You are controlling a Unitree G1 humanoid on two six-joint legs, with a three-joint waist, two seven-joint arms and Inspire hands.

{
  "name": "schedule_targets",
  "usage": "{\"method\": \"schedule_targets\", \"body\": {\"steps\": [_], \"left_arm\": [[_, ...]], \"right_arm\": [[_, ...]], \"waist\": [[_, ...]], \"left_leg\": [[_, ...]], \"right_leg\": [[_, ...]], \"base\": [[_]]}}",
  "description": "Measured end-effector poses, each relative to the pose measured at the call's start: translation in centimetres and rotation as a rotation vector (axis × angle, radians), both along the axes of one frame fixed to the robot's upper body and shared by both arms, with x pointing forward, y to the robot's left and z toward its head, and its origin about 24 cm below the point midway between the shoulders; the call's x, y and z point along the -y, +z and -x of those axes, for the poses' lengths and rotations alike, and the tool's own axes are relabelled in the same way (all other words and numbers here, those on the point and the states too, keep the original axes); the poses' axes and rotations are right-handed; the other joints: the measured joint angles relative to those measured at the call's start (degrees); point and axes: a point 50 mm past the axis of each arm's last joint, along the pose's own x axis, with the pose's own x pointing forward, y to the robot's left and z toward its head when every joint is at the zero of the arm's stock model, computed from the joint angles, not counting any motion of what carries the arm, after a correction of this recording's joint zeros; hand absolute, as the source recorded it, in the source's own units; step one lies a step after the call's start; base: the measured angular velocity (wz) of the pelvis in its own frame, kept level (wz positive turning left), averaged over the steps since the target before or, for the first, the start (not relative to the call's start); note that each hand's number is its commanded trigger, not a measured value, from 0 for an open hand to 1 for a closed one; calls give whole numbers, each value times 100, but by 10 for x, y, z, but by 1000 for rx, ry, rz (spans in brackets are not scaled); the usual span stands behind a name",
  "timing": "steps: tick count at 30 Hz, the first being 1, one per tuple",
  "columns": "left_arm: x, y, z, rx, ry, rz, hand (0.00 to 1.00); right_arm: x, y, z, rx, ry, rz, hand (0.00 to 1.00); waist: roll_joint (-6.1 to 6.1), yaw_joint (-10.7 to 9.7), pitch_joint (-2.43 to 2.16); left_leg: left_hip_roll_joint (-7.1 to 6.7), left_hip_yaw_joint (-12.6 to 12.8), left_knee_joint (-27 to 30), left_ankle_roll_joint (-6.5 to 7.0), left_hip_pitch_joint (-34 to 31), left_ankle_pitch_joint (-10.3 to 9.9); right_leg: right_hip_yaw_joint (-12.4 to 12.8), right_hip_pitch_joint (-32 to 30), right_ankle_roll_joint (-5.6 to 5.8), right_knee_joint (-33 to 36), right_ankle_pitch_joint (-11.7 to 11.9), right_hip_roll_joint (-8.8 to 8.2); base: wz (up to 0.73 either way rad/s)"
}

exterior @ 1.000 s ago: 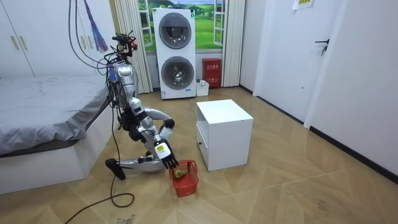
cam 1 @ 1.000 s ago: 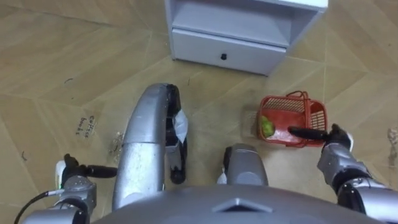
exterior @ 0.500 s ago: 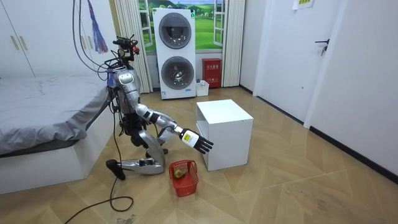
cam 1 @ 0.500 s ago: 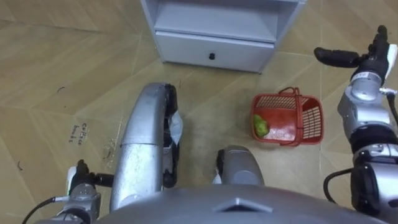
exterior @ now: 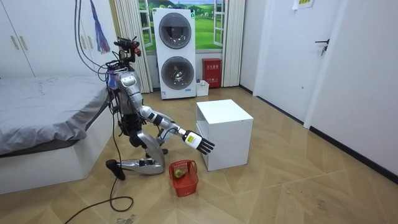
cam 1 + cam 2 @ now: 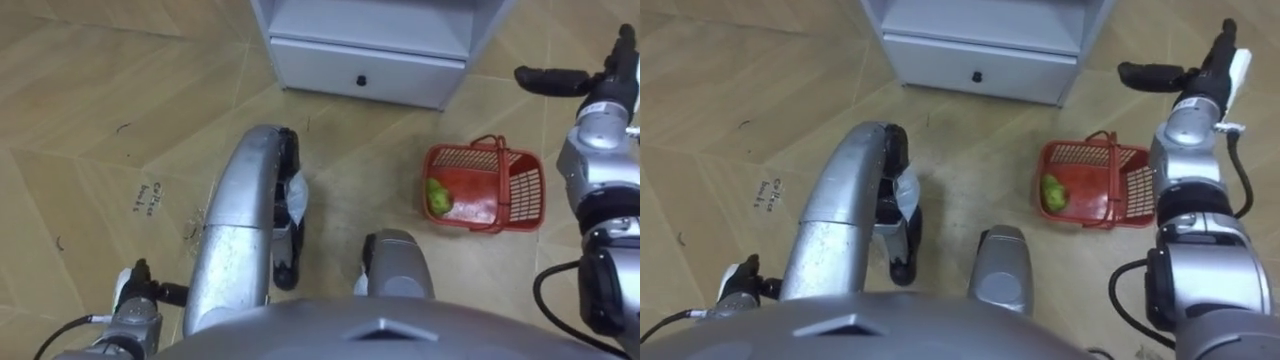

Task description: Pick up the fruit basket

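Bed (image 5: pixel 43 106) sits at the room view's left, cut off by the frame edge. A stacked washer & dryer (image 5: pixel 174 53) stand against the back wall. White cabinet (image 5: pixel 224 134) is mid-room. In the eye views its top is cropped, leaving just an open shelf and the drawer front (image 6: pixel 400 72) w/ a small dark knob (image 6: pixel 361 80).

Robot kneels on the wood floor btwn bed and cabinet, torso upright.

Fruit basket (image 6: pixel 528 190), red plastic mesh, sits on the floor near the cabinet's front lower corner, to the right of the robot's right knee, w/ its handle arched over it. A green fruit (image 6: pixel 437 197) lies in its left end; what kind can't be told. No hand touches the basket.

Right arm is stretched forward toward the cabinet. Right hand (image 5: pixel 202 144) hangs above the basket, apart from it, fingers straight & spread, holding nothing. In the eye views its thumb (image 6: pixel 545 75) points left and the fingertips are in view near the top-right corner.

Left hand (image 6: pixel 135 300) is low in the lower-left corner of the eye views, partly behind the torso; it is open, holding nothing.
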Motion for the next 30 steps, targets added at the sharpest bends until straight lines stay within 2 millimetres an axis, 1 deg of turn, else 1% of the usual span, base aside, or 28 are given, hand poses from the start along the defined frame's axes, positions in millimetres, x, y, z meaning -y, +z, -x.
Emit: {"method": "schedule_targets", "body": {"steps": [1, 5, 6, 8, 11, 16, 20, 23, 25, 30], "left_arm": [[0, 0, -1, 2, -1, 0, 0], [0, 0, -1, -6, 2, 2, 0], [1, 0, -2, -10, 0, 3, 0], [1, 0, -5, -7, -19, 16, 0], [3, -1, -5, -18, -44, 34, 0], [8, -2, -8, -23, -88, 56, 0], [10, -2, -8, -22, -102, 60, 0], [10, -2, -6, -27, -107, 61, 0], [10, -3, -3, -34, -104, 61, 0], [10, -3, -1, -47, -100, 60, 0]], "right_arm": [[-2, -1, -1, -10, 18, 0, 0], [-6, -3, -2, -30, 56, 13, 0], [-6, -6, 0, -46, 58, 11, 0], [-3, -14, 7, -93, 44, -2, 0], [-3, -19, 11, -120, 42, -10, 0], [-2, -23, 14, -132, 21, -40, 0], [-3, -25, 15, -135, 20, -62, 0], [-1, -30, 19, -162, 13, -79, 0], [1, -33, 24, -186, 4, -83, 0], [2, -35, 27, -194, -9, -92, 0]], "waist": [[18, 18, -4], [79, 53, 17], [102, 85, 7], [122, 188, 12], [176, 219, 5], [268, 277, 26], [288, 277, 32], [290, 278, 34], [299, 277, 30], [336, 275, 26]], "left_leg": [[25, -1, -3, -17, -66, 10], [81, 13, -3, -47, -224, 26], [97, 20, -4, -48, -268, 26], [142, 45, -4, -48, -308, 26], [147, 45, -5, -48, -354, 26], [162, 59, -15, -53, -439, 29], [164, 62, -21, -58, -490, 31], [152, 76, -38, -76, -487, 41], [148, 79, -41, -81, -490, 43], [148, 81, -41, -82, -488, 44]], "right_leg": [[12, -88, 7, 21, -3, 19], [96, -313, 13, 70, -7, 60], [122, -380, 20, 79, -10, 71], [174, -466, 42, 91, -20, 86], [191, -519, 43, 99, -21, 92], [212, -631, 45, 119, -22, 92], [216, -688, 47, 120, -22, 91], [216, -689, 47, 118, -22, 71], [216, -690, 48, 121, -23, 69], [216, -687, 48, 123, -23, 69]], "base": [[0], [-5], [-4], [-7], [-2], [0], [0], [0], [0], [0]]}}
